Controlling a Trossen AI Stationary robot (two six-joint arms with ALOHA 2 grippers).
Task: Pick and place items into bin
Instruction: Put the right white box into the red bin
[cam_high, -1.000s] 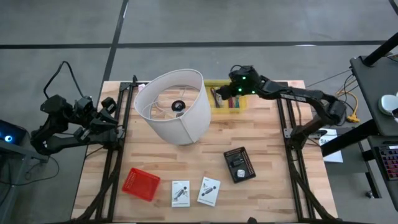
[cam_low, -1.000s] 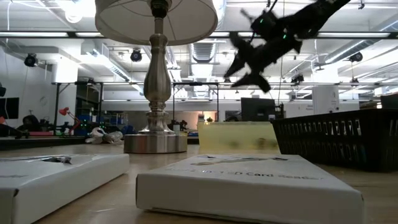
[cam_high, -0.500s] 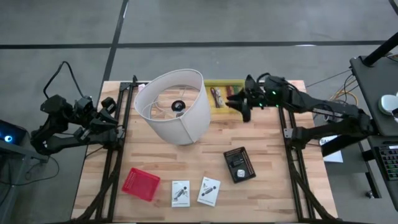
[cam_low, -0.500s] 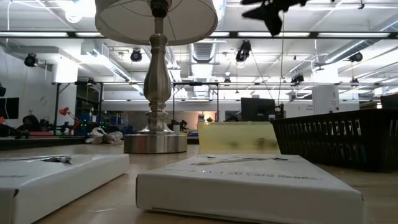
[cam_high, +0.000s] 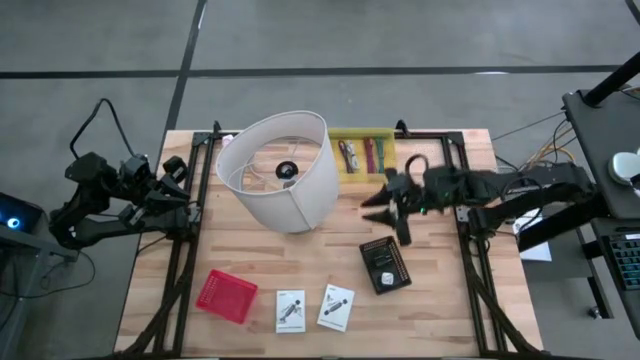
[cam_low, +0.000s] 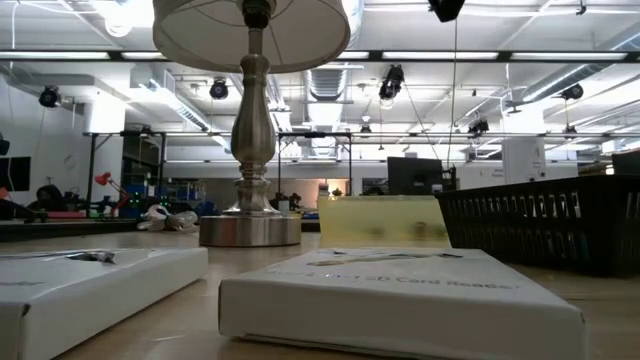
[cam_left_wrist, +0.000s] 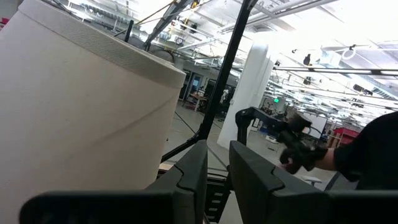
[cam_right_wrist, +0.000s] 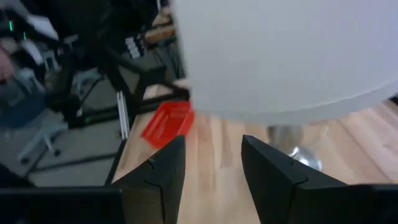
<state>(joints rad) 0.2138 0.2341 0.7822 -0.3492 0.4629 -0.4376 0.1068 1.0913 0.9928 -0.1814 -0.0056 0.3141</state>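
Observation:
Thin pink, green and purple pen-like tools (cam_high: 364, 155) lie in the yellow bin (cam_high: 385, 135) at the table's far side, beside the lamp. Two white printed cards (cam_high: 290, 311) (cam_high: 336, 307) lie flat near the front edge and show close up in the low view (cam_low: 400, 295). My right gripper (cam_high: 386, 212) is open and empty, in the air between the yellow bin and the black basket (cam_high: 385, 265). It faces the lamp (cam_right_wrist: 213, 155). My left gripper (cam_left_wrist: 217, 168) waits at the table's left edge, fingers a narrow gap apart, empty. I see no tiny cubes.
A lamp with a large white shade (cam_high: 283, 170) stands left of the bin, its metal base (cam_low: 250, 228) on the table. A red basket (cam_high: 226, 296) sits at the near left. Bare wood lies between the lamp and the cards.
My right gripper has drawn back from over the yellow bin toward the table's near edge and a little to the right. It has risen almost out of the top of the low view. The pen-like tools stay in the bin.

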